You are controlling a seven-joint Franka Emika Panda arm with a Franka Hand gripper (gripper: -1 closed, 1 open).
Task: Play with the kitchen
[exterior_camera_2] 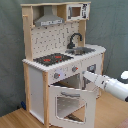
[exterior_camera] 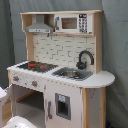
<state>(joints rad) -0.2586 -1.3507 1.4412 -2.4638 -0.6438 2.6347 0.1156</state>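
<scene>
— Where's the kitchen [exterior_camera_2: 62, 60] standing?

— On the wood floor [exterior_camera_2: 15, 119] against a grey curtain [exterior_camera_2: 10, 50]. In the second exterior view it fills the left and middle, and the arm [exterior_camera_2: 107, 84] comes in from the second exterior view's right, low down, at the level of the knob panel.

— And the claw?

— Its tip reaches to the right end of the knob panel, level with the knobs [exterior_camera_2: 56, 75]. The oven door hangs ajar, swung out toward us. Whether the tip is touching the cabinet edge, I can't tell, and I can't tell if the claw is open or closed; the white arm blends into the white front there.

— What's on top, left to right?

— In the second exterior view: the hob [exterior_camera_2: 52, 59] with red rings, then the faucet [exterior_camera_2: 74, 40] and sink [exterior_camera_2: 85, 50]. Above them the hood [exterior_camera_2: 49, 20], then the microwave [exterior_camera_2: 76, 11].

— And from the other side?

— In the first exterior view the kitchen [exterior_camera: 60, 65] nearly fills the picture: hob [exterior_camera: 35, 65], sink [exterior_camera: 72, 74], faucet [exterior_camera: 85, 59]. The cabinet door [exterior_camera: 62, 106] under the sink is shut. At the lower left something white [exterior_camera: 15, 121] is cut off by the picture's edge; I can't make out what it is.
</scene>
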